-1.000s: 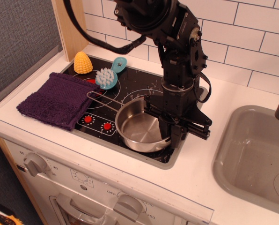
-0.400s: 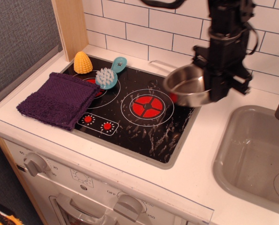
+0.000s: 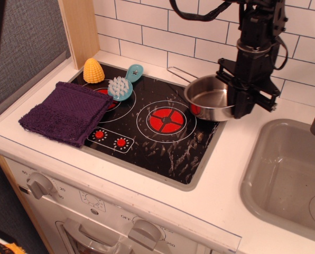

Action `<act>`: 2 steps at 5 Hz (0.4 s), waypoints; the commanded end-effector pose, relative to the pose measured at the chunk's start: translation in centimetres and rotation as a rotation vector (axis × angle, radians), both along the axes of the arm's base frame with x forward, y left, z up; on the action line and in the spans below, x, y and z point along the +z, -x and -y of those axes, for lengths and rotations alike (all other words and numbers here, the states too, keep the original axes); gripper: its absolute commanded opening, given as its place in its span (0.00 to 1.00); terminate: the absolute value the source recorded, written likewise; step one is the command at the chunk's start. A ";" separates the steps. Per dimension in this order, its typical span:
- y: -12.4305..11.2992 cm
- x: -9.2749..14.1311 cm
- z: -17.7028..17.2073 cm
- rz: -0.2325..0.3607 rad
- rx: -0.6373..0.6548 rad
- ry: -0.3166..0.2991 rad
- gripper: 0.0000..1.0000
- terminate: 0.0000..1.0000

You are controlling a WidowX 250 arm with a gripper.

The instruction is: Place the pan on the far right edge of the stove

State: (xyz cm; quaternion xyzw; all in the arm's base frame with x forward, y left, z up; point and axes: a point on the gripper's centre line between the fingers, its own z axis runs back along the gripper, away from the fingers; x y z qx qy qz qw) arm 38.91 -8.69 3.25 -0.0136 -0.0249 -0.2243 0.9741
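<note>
The shiny steel pan sits at the far right rim of the black stove, its thin wire handle pointing back left toward the wall. My gripper comes down from above and is shut on the pan's right rim. I cannot tell whether the pan rests on the stove or hangs just above it. The red burner centre is uncovered to the pan's left.
A purple cloth lies over the stove's left edge. A yellow corn toy and a teal brush sit at the back left. The grey sink basin is to the right. White tiled wall behind.
The pan was lifted from the stove's front middle and carried to the back right. Since the last frame it has lowered slightly and barely shifted sideways.
</note>
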 end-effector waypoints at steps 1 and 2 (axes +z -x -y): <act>0.0 0.2 -1.0 -0.015 0.104 0.004 1.00 0.00; -0.2 2.0 -0.9 0.024 0.187 0.064 1.00 0.00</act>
